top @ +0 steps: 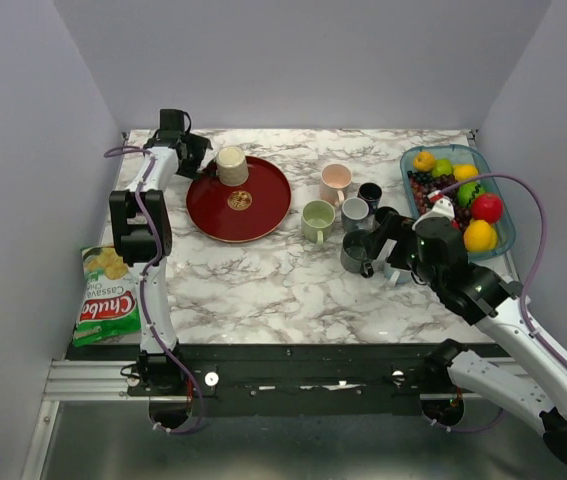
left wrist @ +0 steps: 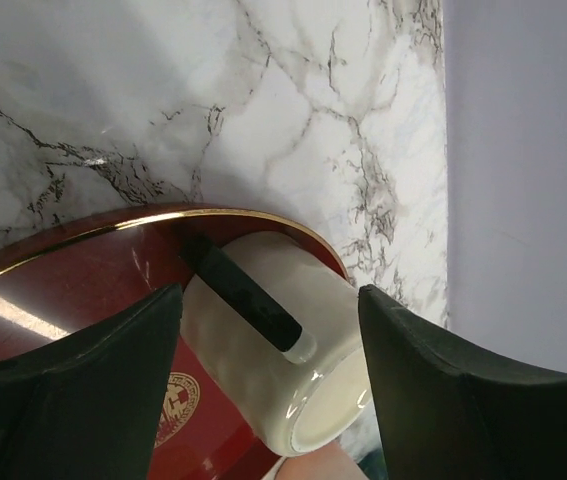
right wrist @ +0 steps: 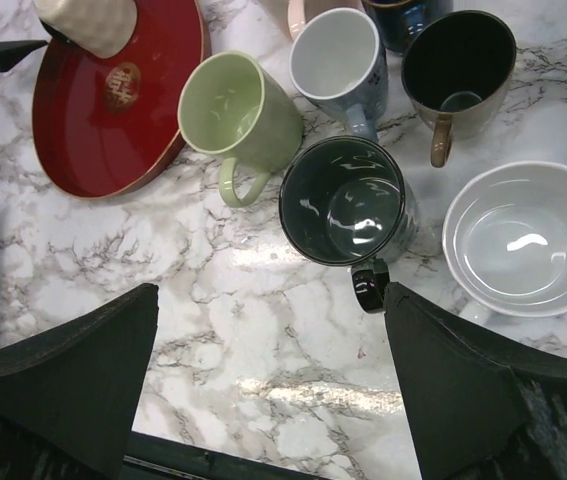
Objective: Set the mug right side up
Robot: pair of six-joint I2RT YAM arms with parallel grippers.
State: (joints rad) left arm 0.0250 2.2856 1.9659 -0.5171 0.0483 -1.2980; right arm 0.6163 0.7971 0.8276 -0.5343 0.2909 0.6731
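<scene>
A cream mug (top: 231, 165) stands upside down, base up, on the back edge of a red plate (top: 263, 205). In the left wrist view the mug (left wrist: 263, 350) shows its flat base and a dark handle (left wrist: 248, 298). My left gripper (left wrist: 271, 380) straddles the mug, one finger close on each side, with a sliver of gap still showing on the right; it is closing. In the top view the left gripper (top: 208, 160) sits at the mug's left. My right gripper (right wrist: 263, 400) hangs open over bare marble, just in front of a dark grey mug (right wrist: 343, 200).
Upright mugs cluster mid-table: green (top: 317, 220), pink (top: 336, 182), pale blue (top: 355, 212), dark (top: 370, 193). A white bowl (right wrist: 528, 235) sits beside them. A fruit tray (top: 493, 240) lies at the back right, and a chips bag (top: 106, 295) lies at the front left.
</scene>
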